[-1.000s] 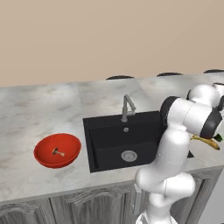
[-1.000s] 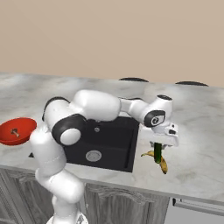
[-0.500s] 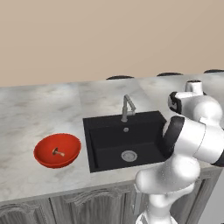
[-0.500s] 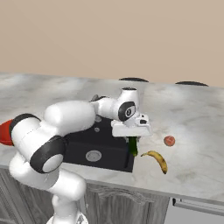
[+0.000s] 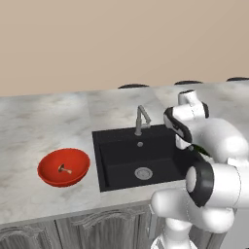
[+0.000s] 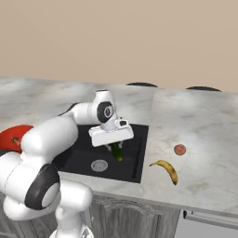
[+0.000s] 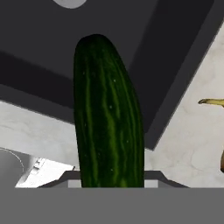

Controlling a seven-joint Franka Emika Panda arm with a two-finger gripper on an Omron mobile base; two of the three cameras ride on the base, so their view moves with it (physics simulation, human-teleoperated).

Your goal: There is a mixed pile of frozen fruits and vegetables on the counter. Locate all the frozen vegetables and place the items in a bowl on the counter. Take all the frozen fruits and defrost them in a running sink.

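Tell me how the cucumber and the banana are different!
The cucumber is dark green and fairly straight; the banana is yellow and curved with dark tips. The cucumber hangs from the gripper above the black sink; the banana lies flat on the counter, to the right of the sink. Both are long and slim.

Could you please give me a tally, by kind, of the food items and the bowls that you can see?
Cucumber: 1
Mushroom: 1
Banana: 1
Small red round fruit: 1
Red bowl: 1
Total: 5
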